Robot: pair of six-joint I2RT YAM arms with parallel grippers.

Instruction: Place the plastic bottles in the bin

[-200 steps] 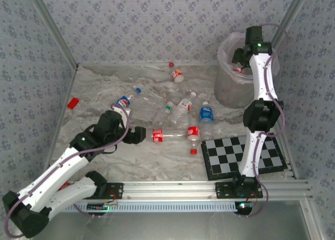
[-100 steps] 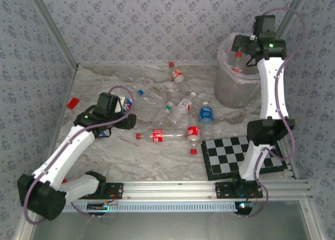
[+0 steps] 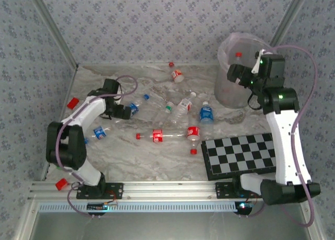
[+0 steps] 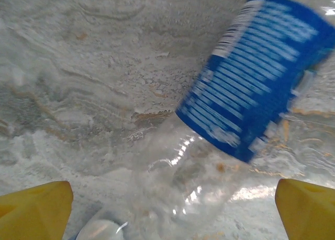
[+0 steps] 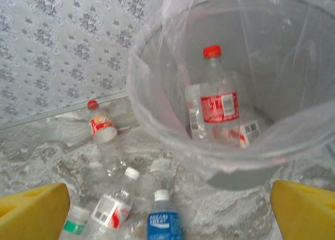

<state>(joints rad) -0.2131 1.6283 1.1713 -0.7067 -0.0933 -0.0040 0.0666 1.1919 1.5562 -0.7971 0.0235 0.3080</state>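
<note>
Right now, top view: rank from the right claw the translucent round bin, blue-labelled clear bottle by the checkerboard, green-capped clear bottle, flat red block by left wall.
1. translucent round bin, beside right claw.
2. blue-labelled clear bottle, near checkerboard.
3. green-capped clear bottle, centre.
4. flat red block, far left.

Count of plastic bottles lying on the table: eight. One bin, holding at least one red-capped bottle. Red blocks: two. Checkerboard: one.
</note>
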